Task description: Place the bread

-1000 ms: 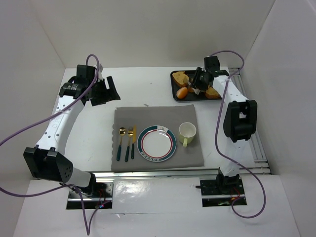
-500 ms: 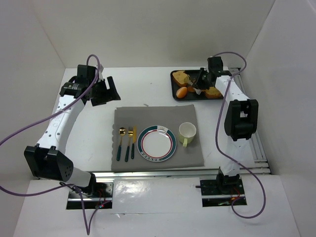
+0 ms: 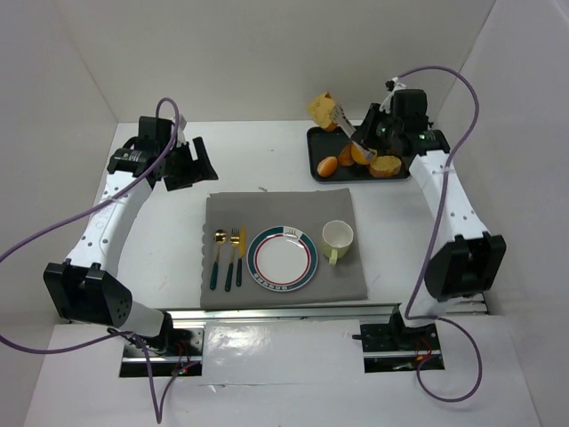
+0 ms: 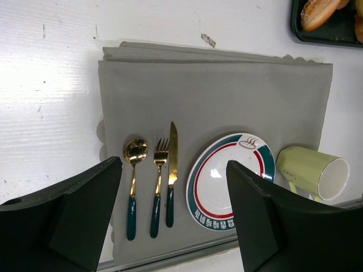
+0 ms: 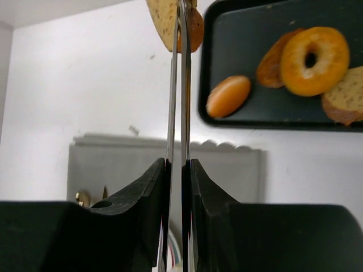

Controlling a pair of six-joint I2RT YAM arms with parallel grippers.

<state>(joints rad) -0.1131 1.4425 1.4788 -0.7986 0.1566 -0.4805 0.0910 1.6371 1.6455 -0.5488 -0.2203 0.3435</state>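
My right gripper (image 3: pixel 380 132) is shut on metal tongs (image 3: pixel 348 132), and the tongs pinch a slice of bread (image 3: pixel 323 108) held in the air above the left end of the black tray (image 3: pixel 314 148). In the right wrist view the tong blades (image 5: pixel 177 85) run up from my gripper (image 5: pixel 177 164) to the bread (image 5: pixel 169 21) at the top edge. The striped plate (image 3: pixel 283 260) lies empty on the grey mat (image 3: pixel 267 209). My left gripper (image 3: pixel 189 161) is open and empty, hovering left of the mat; its view shows the plate (image 4: pixel 229 181) between its fingers (image 4: pixel 85 215).
On the tray (image 5: pixel 238 34) lie a bun (image 5: pixel 228 96), a doughnut (image 5: pixel 313 59) and another bread slice (image 5: pixel 347 97). A green cup (image 3: pixel 337 237) lies right of the plate. A spoon, fork and knife (image 3: pixel 228 258) lie left of it. White walls enclose the table.
My right gripper has lifted the bread slice off the tray with the tongs; the right arm has swung up and to the right. The left arm has not moved.
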